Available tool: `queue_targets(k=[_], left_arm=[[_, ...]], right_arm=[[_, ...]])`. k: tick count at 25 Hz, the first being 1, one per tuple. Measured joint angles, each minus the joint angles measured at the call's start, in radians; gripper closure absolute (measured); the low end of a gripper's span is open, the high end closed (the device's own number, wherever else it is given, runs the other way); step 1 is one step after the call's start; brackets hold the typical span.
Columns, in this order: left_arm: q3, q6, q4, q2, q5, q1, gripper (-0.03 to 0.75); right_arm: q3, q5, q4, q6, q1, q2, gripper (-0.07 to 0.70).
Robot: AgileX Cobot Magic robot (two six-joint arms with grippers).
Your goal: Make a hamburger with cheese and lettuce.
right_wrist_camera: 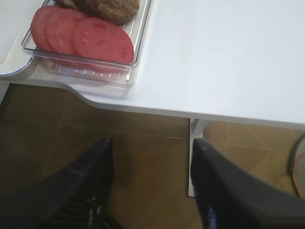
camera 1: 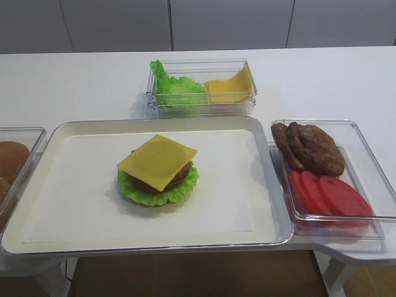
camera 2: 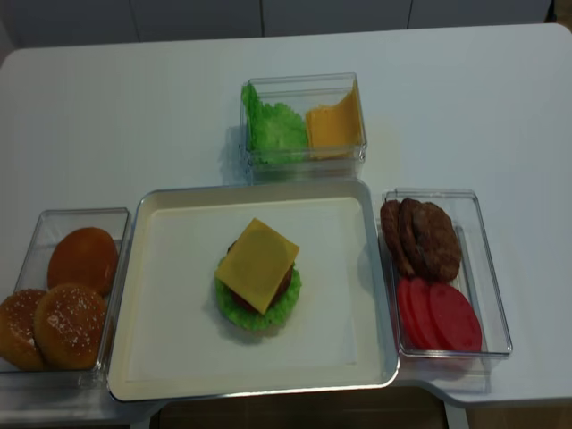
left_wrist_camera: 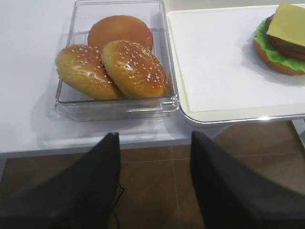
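Both hands hang open beyond the surface edge, left hand (left_wrist_camera: 152, 183), right hand (right_wrist_camera: 150, 183); hamburger (camera 1: 159, 174) sits mid-tray, cheese (camera 1: 157, 162) on top; next, likely a seeded bun (left_wrist_camera: 133, 67), lowered centred, flat.

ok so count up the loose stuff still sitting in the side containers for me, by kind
Buns: 3
Patties: 3, overlapping, so roughly
Tomato slices: 3
Lettuce: 1 visible
Cheese: 1 visible, possibly a stack
Total: 11
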Motion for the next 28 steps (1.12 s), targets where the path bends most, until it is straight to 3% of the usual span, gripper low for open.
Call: queue_targets(k=[3, 8, 28], left_arm=[[0.0, 0.0, 0.0, 0.0, 0.0, 0.0, 0.356], [0.0, 0.0, 0.0, 0.0, 0.0, 0.0, 0.356], [0.0, 0.0, 0.0, 0.0, 0.0, 0.0, 0.357]], right_arm=[[0.006, -0.023, 0.0, -0.02, 0.0, -0.002, 0.234], [0.041, -0.119, 0.004, -0.022, 0.0, -0.002, 0.234], [0.051, -0.131, 0.006, -0.022, 0.0, -0.064, 0.234]])
